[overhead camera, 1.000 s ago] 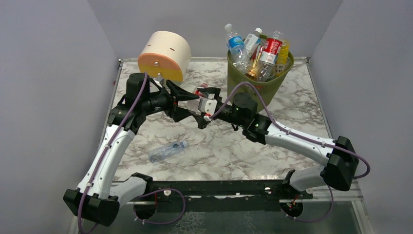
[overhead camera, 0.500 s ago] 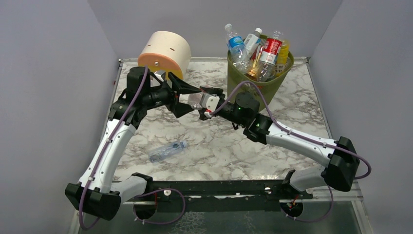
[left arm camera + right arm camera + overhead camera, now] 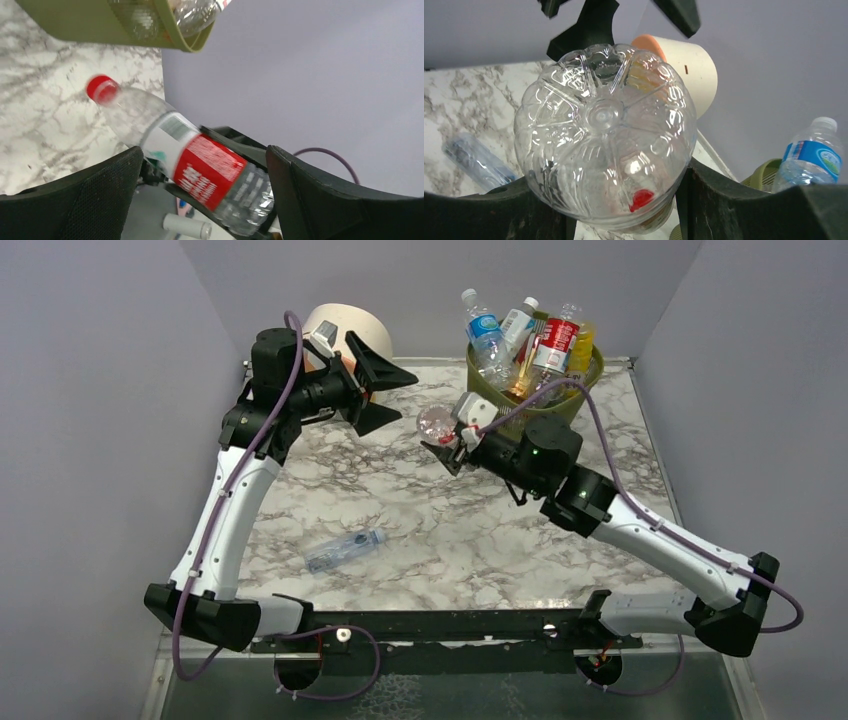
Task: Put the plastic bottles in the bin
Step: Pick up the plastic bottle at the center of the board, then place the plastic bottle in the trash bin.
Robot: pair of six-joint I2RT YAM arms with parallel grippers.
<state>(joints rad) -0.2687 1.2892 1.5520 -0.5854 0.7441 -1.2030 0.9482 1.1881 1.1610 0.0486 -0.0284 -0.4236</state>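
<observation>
The right gripper (image 3: 449,437) is clenched on a clear red-labelled bottle (image 3: 210,171), with its fingers pressed against the label band. It holds the bottle in the air over the back half of the worktop (image 3: 450,540), just left of the bin (image 3: 585,380) and apart from its wall. The bottle is tilted, its ribbed base turned upward and filling the right wrist view, with the red cap (image 3: 102,89) at the lower end. The left gripper (image 3: 407,395) is released, its jaws spread wide with nothing between them. It is raised near the back left corner in front of the round drawer box (image 3: 686,72) and faces the held bottle across a gap. The olive bin stands at the back edge, right of the middle, heaped with bottles (image 3: 553,340) that stick up above its rim. A loose bottle (image 3: 345,550), clear, lies on its side toward the front left of the worktop, well apart from both grippers.
</observation>
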